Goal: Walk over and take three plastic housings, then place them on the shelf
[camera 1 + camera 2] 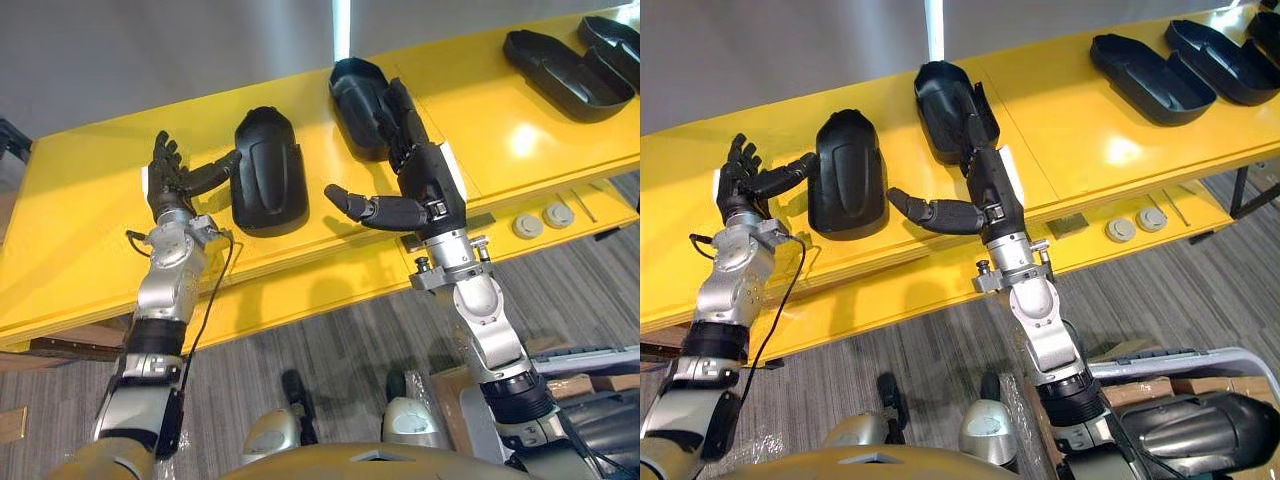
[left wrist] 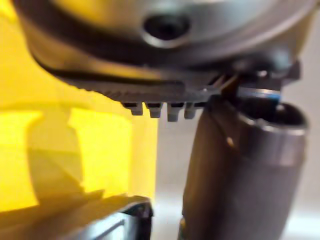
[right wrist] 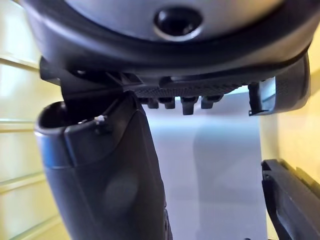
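On the yellow tabletop [image 1: 80,200], near 12 o'clock in the head camera's view, two black plastic housings lie close together with a strip of bare yellow between them. The domed housing [image 1: 268,170] lies shell side up. The hollow housing [image 1: 352,95] lies cavity up, at 2 o'clock from the domed one.

The left hand [image 1: 165,188] hovers over the tabletop at 9 o'clock from the domed housing. Its fingers [image 1: 162,150] are straight and fanned apart, pointing toward 12 o'clock. Its thumb [image 1: 212,172] stretches toward 2 o'clock, and the tip reaches the domed housing's left edge. I cannot tell whether it touches.

The right hand [image 1: 432,185] sits at 5 o'clock from the hollow housing. Its fingers [image 1: 400,112] are straight and held side by side, lying along that housing's right rim and pointing toward 11 o'clock. Its thumb [image 1: 362,208] sticks out toward 9 o'clock over bare tabletop, clear of both housings. Nothing is pinched or wrapped by either hand.

Well apart from these, at 2 o'clock on the far end of the tabletop, a long housing [image 1: 560,65] lies cavity up. Another housing [image 1: 612,35] lies just beyond it at the corner.

Two grey round discs [image 1: 541,220] rest side by side on the lower front ledge at 3 o'clock. Grey striped carpet [image 1: 330,350] covers the floor in front of the tabletop.
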Robot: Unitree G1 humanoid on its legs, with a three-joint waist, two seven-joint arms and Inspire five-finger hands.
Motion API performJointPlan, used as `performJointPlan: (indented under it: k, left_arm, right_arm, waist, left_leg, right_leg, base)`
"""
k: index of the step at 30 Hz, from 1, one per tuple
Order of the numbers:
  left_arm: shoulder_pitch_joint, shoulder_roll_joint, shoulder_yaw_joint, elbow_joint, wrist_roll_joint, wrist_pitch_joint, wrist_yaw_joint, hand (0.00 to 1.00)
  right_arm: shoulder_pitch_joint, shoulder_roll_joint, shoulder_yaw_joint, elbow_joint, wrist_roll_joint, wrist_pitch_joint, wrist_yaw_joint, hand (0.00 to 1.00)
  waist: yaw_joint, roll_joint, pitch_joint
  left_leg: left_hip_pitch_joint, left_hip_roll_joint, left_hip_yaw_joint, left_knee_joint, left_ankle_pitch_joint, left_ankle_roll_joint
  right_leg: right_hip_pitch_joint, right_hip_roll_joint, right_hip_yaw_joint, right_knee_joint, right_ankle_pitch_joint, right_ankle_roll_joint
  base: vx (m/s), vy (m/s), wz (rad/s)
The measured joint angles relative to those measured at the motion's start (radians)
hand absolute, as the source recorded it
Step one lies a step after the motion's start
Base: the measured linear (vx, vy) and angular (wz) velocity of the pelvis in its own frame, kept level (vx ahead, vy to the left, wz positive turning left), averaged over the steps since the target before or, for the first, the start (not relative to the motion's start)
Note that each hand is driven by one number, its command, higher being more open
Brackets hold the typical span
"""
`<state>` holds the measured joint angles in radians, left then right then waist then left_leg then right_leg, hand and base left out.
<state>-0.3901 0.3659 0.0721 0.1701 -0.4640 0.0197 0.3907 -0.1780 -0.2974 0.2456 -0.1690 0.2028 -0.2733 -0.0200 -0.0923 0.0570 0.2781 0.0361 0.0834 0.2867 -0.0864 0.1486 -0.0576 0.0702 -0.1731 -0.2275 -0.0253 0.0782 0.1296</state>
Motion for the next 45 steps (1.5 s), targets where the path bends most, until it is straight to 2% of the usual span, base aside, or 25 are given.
performJointPlan:
  k: [4, 6, 9, 10, 11, 13, 14, 15, 17, 19, 20, 22, 25, 28, 29, 33, 35, 39, 45]
  left_arm:
    - [0.090, -0.015, 0.031, -0.226, 0.003, -0.062, -0.026, 1.00]
    - [0.184, -0.033, 0.039, -0.353, 0.002, -0.087, -0.056, 1.00]
    - [0.421, -0.147, 0.043, -0.529, -0.020, -0.116, -0.102, 1.00]
    - [0.546, -0.215, 0.040, -0.578, -0.057, -0.132, -0.139, 1.00]
    - [0.587, -0.239, 0.040, -0.584, -0.062, -0.132, -0.151, 1.00]
    - [0.709, -0.290, 0.040, -0.584, -0.085, -0.132, -0.178, 1.00]
    - [0.736, -0.296, 0.042, -0.584, -0.088, -0.133, -0.180, 1.00]
    - [0.771, -0.299, 0.040, -0.583, -0.088, -0.133, -0.185, 1.00]
    - [0.780, -0.298, 0.018, -0.580, -0.086, -0.145, -0.193, 1.00]
    - [0.759, -0.279, -0.030, -0.575, -0.077, -0.184, -0.223, 1.00]
    - [0.742, -0.274, -0.048, -0.567, -0.077, -0.188, -0.229, 1.00]
    - [0.676, -0.271, -0.115, -0.545, -0.074, -0.189, -0.250, 1.00]
    - [0.688, -0.264, -0.120, -0.544, -0.073, -0.186, -0.266, 1.00]
    - [0.718, -0.245, -0.112, -0.540, -0.078, -0.186, -0.273, 1.00]
    - [0.715, -0.236, -0.112, -0.532, -0.079, -0.186, -0.271, 1.00]
    - [0.722, -0.235, -0.141, -0.524, -0.089, -0.187, -0.216, 1.00]
    - [0.721, -0.239, -0.168, -0.516, -0.131, -0.201, -0.206, 1.00]
    - [0.721, -0.242, -0.176, -0.513, -0.134, -0.217, -0.197, 1.00]
    - [0.705, -0.241, -0.195, -0.503, -0.118, -0.239, -0.162, 1.00]
  right_arm:
    - [0.065, 0.031, 0.028, 0.005, -0.002, 0.000, -0.036, 1.00]
    - [0.113, 0.052, 0.038, 0.006, -0.010, 0.000, -0.057, 1.00]
    - [0.180, 0.076, 0.042, 0.006, -0.034, -0.003, -0.060, 1.00]
    - [0.193, 0.079, 0.047, 0.008, -0.034, -0.003, -0.056, 1.00]
    - [0.196, 0.079, 0.050, 0.010, -0.034, -0.003, -0.056, 1.00]
    - [0.196, 0.065, 0.076, 0.043, -0.041, -0.003, -0.054, 1.00]
    - [0.196, 0.060, 0.084, 0.054, -0.043, -0.003, -0.051, 1.00]
    - [0.196, 0.044, 0.091, 0.060, -0.053, -0.003, -0.042, 1.00]
    - [0.197, 0.013, 0.083, 0.059, -0.059, -0.025, -0.042, 1.00]
    - [0.208, 0.033, 0.048, 0.056, -0.016, -0.053, -0.081, 1.00]
    - [0.214, 0.042, 0.032, 0.054, 0.001, -0.065, -0.095, 1.00]
    - [0.240, 0.095, -0.043, 0.045, 0.008, -0.104, -0.163, 1.00]
    - [0.300, 0.146, -0.060, 0.033, 0.009, -0.117, -0.193, 1.00]
    - [0.358, 0.144, -0.055, 0.008, 0.001, -0.124, -0.172, 1.00]
    - [0.352, 0.141, -0.056, -0.001, 0.001, -0.125, -0.171, 1.00]
    - [0.311, 0.123, -0.063, -0.027, 0.001, -0.127, -0.155, 1.00]
    - [0.311, 0.112, -0.072, -0.039, -0.027, -0.127, -0.154, 1.00]
    - [0.312, 0.094, -0.079, -0.039, -0.038, -0.127, -0.154, 1.00]
    - [0.306, 0.103, -0.078, -0.034, -0.033, -0.127, -0.227, 1.00]
  waist:
    - [0.011, -0.007, -0.013]
    - [0.016, -0.010, -0.034]
    - [0.037, -0.013, -0.073]
    - [0.044, -0.015, -0.074]
    - [0.054, -0.018, -0.073]
    - [0.100, -0.025, -0.071]
    - [0.114, -0.027, -0.070]
    - [0.121, -0.027, -0.070]
    - [0.116, -0.015, -0.069]
    - [0.104, -0.039, -0.056]
    - [0.096, -0.042, -0.054]
    - [0.092, -0.046, -0.052]
    - [0.090, -0.051, -0.048]
    - [0.088, -0.053, -0.048]
    - [0.089, -0.056, -0.044]
    - [0.091, -0.057, -0.041]
    - [0.091, -0.057, -0.041]
    - [0.093, -0.058, -0.041]
    - [0.091, -0.058, -0.031]
  left_leg:
    - [0.008, -0.001, -0.016, -0.002, -0.004, -0.005]
    - [0.008, -0.003, -0.028, -0.002, -0.004, -0.005]
    - [0.009, 0.001, -0.037, 0.002, -0.008, -0.009]
    - [0.003, 0.007, -0.051, 0.014, -0.012, -0.013]
    - [-0.013, 0.011, -0.058, 0.046, -0.026, -0.016]
    - [-0.087, 0.051, -0.084, 0.236, -0.112, -0.038]
    - [-0.106, 0.061, -0.105, 0.286, -0.127, -0.051]
    - [-0.141, 0.069, -0.159, 0.350, -0.145, -0.069]
    - [-0.152, 0.068, -0.193, 0.338, -0.176, -0.053]
    - [-0.149, 0.059, -0.101, 0.285, -0.162, -0.030]
    - [-0.149, 0.053, -0.082, 0.271, -0.146, -0.023]
    - [-0.135, -0.013, -0.069, 0.184, -0.087, 0.020]
    - [-0.077, -0.068, -0.040, 0.051, -0.049, 0.031]
    - [-0.058, -0.074, -0.038, -0.003, -0.043, 0.023]
    - [-0.064, -0.071, -0.039, -0.002, -0.041, 0.019]
    - [-0.085, -0.030, -0.055, -0.002, -0.003, 0.008]
    - [-0.099, -0.014, -0.061, -0.002, 0.021, 0.008]
    - [-0.095, -0.001, -0.071, -0.002, 0.028, 0.008]
    - [-0.077, -0.004, -0.082, -0.003, 0.027, 0.001]
  right_leg:
    - [0.024, 0.000, -0.028, -0.017, -0.009, -0.011]
    - [0.037, 0.000, -0.045, -0.027, -0.009, -0.012]
    - [0.043, 0.002, -0.052, -0.030, -0.008, -0.009]
    - [0.049, 0.005, -0.062, -0.030, -0.009, -0.011]
    - [0.049, 0.006, -0.064, -0.029, -0.009, -0.013]
    - [0.048, 0.022, -0.047, -0.026, -0.025, -0.026]
    - [0.049, 0.027, -0.040, -0.024, -0.030, -0.033]
    - [0.049, 0.034, -0.040, -0.022, -0.032, -0.034]
    - [0.036, 0.037, -0.058, -0.014, -0.030, -0.032]
    - [0.033, -0.008, -0.097, -0.011, -0.013, -0.008]
    - [0.032, -0.021, -0.110, -0.009, -0.008, 0.000]
    - [0.003, -0.085, -0.128, 0.032, 0.003, 0.014]
    - [-0.024, -0.127, -0.115, 0.061, -0.003, 0.009]
    - [-0.026, -0.119, -0.099, 0.059, -0.018, -0.007]
    - [-0.030, -0.115, -0.099, 0.060, -0.023, 0.005]
    - [-0.033, -0.074, -0.120, 0.057, -0.030, 0.018]
    - [-0.035, -0.050, -0.132, 0.050, -0.033, 0.015]
    - [-0.019, -0.037, -0.144, 0.044, -0.026, 0.012]
    - [0.003, -0.038, -0.152, 0.046, -0.033, 0.007]
  base:
    - [-0.01, 0.006, 0.15]
    - [0.03, 0.001, 0.14]
    - [0.06, -0.008, 0.08]
    - [0.05, -0.013, 0.15]
    - [0.01, -0.028, 0.09]
    - [-0.04, -0.043, -0.17]
    - [-0.06, -0.059, -0.18]
    - [-0.07, -0.044, 0.06]
    - [-0.06, 0.028, 0.22]
    - [-0.03, 0.106, 0.26]
    - [-0.02, 0.122, 0.48]
    - [-0.02, 0.170, 0.37]
    - [0.00, 0.170, -0.07]
    - [0.01, 0.041, 0.10]
    - [0.00, -0.027, 0.11]
    - [0.00, -0.083, 0.11]
    - [0.02, -0.089, 0.19]
    - [0.05, -0.059, 0.10]
    - [0.00, -0.002, 0.04]
